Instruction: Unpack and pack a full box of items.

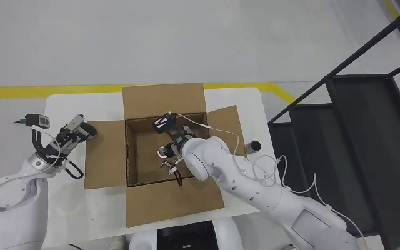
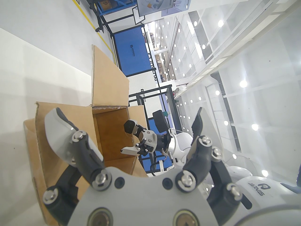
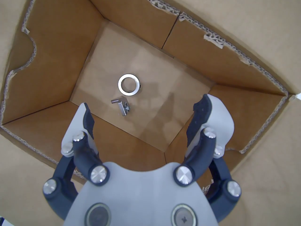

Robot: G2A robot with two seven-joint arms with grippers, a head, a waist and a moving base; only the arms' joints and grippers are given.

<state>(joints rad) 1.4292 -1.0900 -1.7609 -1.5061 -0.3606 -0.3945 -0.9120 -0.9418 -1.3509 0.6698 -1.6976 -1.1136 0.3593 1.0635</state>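
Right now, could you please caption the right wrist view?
Open right gripper over cardboard box containing metal ring and small bracket.

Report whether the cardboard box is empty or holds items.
Not empty: a metal ring and a small metal bracket lie on the floor of the box, beneath the open right gripper.

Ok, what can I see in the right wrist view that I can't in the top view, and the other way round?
Right wrist view: a small metal bracket lying on the floor of the cardboard box. Top view: the white table, the left gripper open beside a side flap, and a small cylinder on the table. Shared: the open cardboard box, the metal ring in it and the right gripper, open over the box's opening.
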